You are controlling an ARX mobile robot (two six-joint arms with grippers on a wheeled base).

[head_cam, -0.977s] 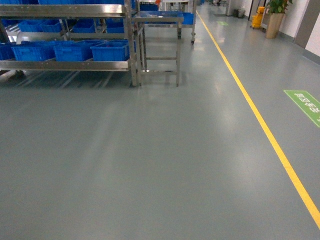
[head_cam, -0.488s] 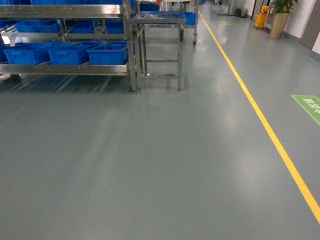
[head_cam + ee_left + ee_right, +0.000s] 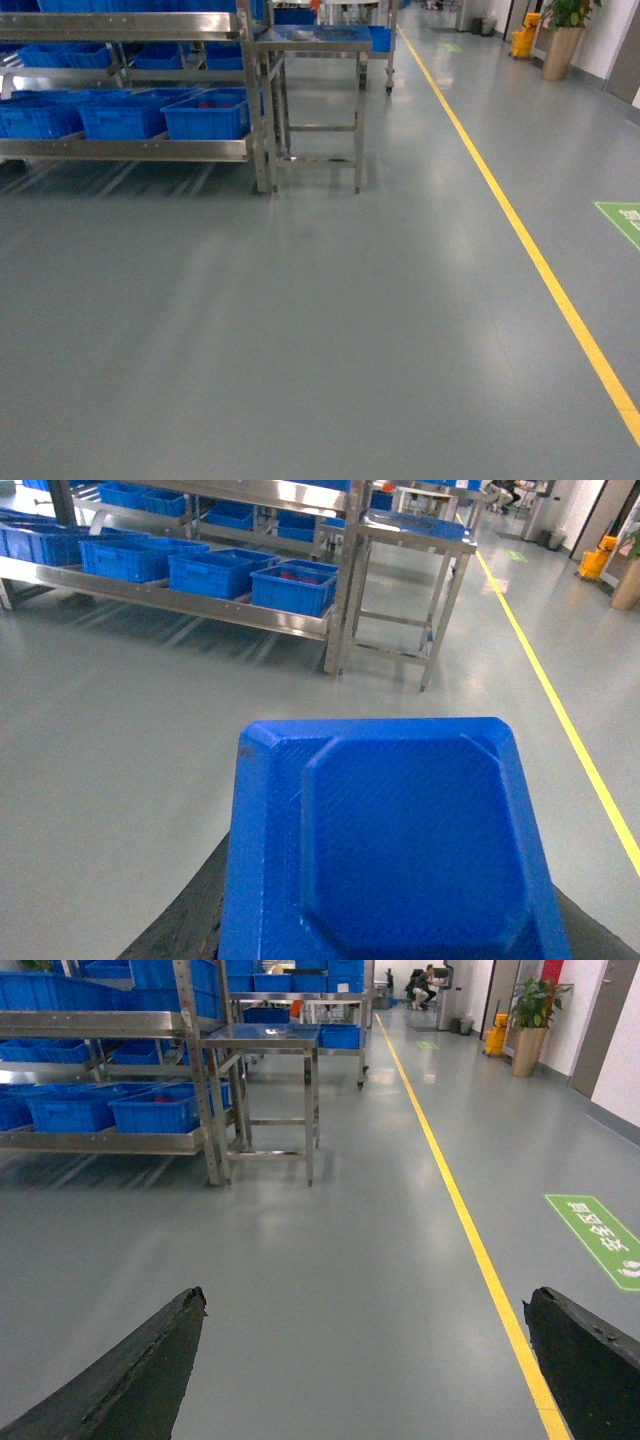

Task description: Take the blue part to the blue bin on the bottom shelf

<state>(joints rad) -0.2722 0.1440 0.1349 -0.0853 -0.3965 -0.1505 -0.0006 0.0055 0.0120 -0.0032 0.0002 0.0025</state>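
The blue part (image 3: 400,840), a flat piece with chamfered corners, fills the lower left wrist view. My left gripper (image 3: 390,930) is shut on it, its black fingers (image 3: 190,915) showing at either side. Several blue bins (image 3: 205,115) stand in a row on the bottom shelf (image 3: 150,148) of the steel rack, far ahead at the upper left. The same bins (image 3: 292,588) and bottom shelf (image 3: 200,608) show in the left wrist view. My right gripper (image 3: 365,1300) is open over bare floor, holding nothing. Neither gripper shows in the head view.
A small steel table (image 3: 315,45) stands right of the rack's end upright (image 3: 258,120). A yellow floor line (image 3: 520,240) runs along the right, with a green floor mark (image 3: 622,220) beyond it. The end bin holds something red (image 3: 297,575). A potted plant (image 3: 530,1020) stands far back.
In the head view the rack and table have slid lower and slightly left, and the green floor mark has shifted right. The base has rolled closer to the rack.
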